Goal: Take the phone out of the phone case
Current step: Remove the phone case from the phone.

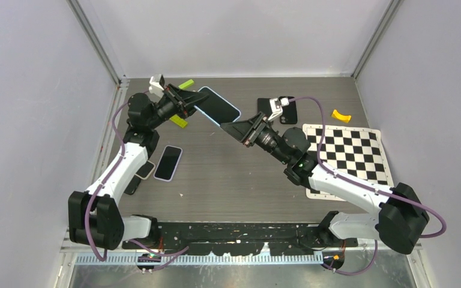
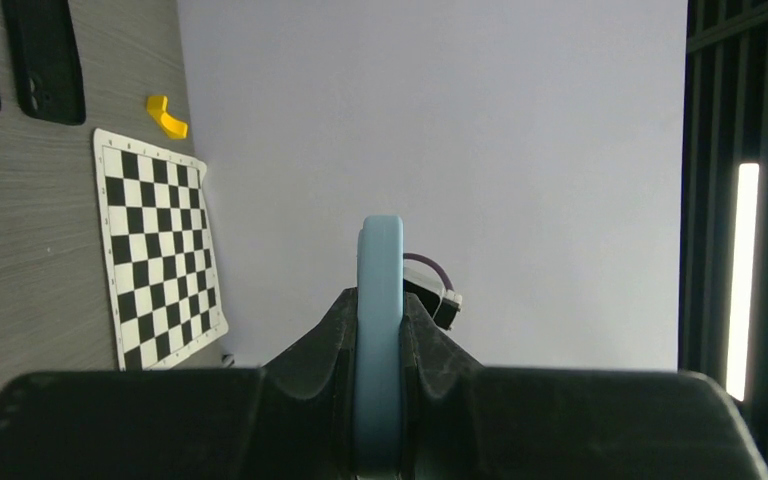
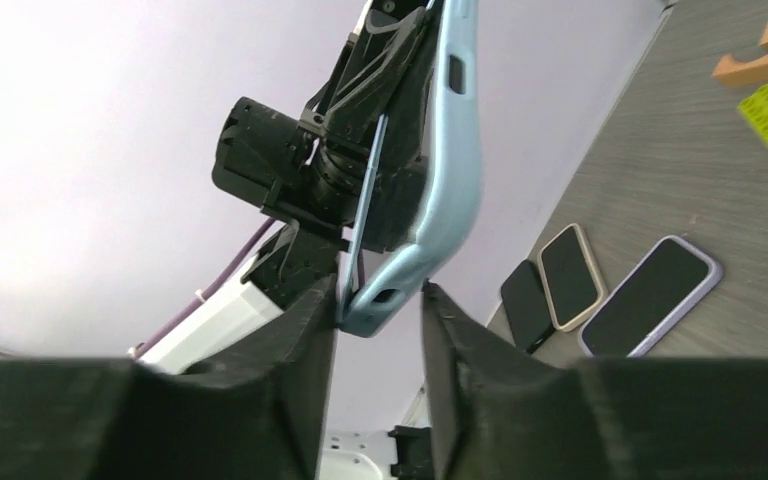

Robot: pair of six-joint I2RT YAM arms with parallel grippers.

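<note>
**Cased phone held in the air between two arms**

Top external view: the phone (image 1: 217, 107) is seen off the table (image 1: 228, 180), its dark screen framed by the rim of the light blue phone case (image 1: 238, 113), so it is still seated in the case. One end of the case is pinched by the left gripper (image 1: 199, 98). The tips of the right gripper (image 1: 227, 128) are placed at the case's opposite near corner. On the table a checkerboard sheet (image 1: 351, 153), a yellow piece (image 1: 340, 115) and a black case (image 1: 289, 111) are laid to the right. A phone in a lilac case (image 1: 168, 162), a phone in a beige case (image 1: 146, 170) and a green block (image 1: 180, 122) are laid to the left.

Left wrist view: the blue case is seen edge-on, standing upright, and is clamped tightly between the two black fingers. The checkerboard sheet, the yellow piece and the black case are seen at the left.

Right wrist view: the case is seen from its side, with its lower corner set in the gap between the right arm's fingers, which are close against it on both sides. Whether they are pressed onto it cannot be told. A thin dark edge is seen beside the case's inner face. Whether this is the phone lifted free cannot be told.
</note>
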